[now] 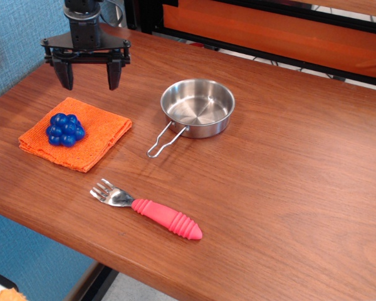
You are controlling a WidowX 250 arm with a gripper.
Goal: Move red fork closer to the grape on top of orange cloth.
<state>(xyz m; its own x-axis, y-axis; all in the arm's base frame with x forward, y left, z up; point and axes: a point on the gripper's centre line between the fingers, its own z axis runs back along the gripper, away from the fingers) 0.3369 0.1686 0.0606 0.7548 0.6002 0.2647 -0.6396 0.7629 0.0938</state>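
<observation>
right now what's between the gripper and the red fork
In the observation.image view, the orange cloth with the grape lies between the open gripper and the red fork.

Table is holding one red fork (147, 212), one grape (65, 129), one orange cloth (103, 128), one steel pan (197, 108)

desk (288, 182): reddish-brown wood grain, smooth with a soft sheen
orange cloth (100, 135): woven fabric, matt, visibly textured and slightly rough
grape (65, 129): dark-blue plastic balls, glossy, with small bright highlights
red fork (147, 210): handle of pinkish-red plastic, ribbed, semi-matt; head at its 10 o'clock end of shiny silver metal
pan (198, 106): polished steel, mirror-bright inside, with a bare wire handle toward 7 o'clock
tool (88, 74): black, matt, hard-looking fingers; material cannot be told
wall at 9 o'clock (19, 37): blue, finely textured, matt
</observation>
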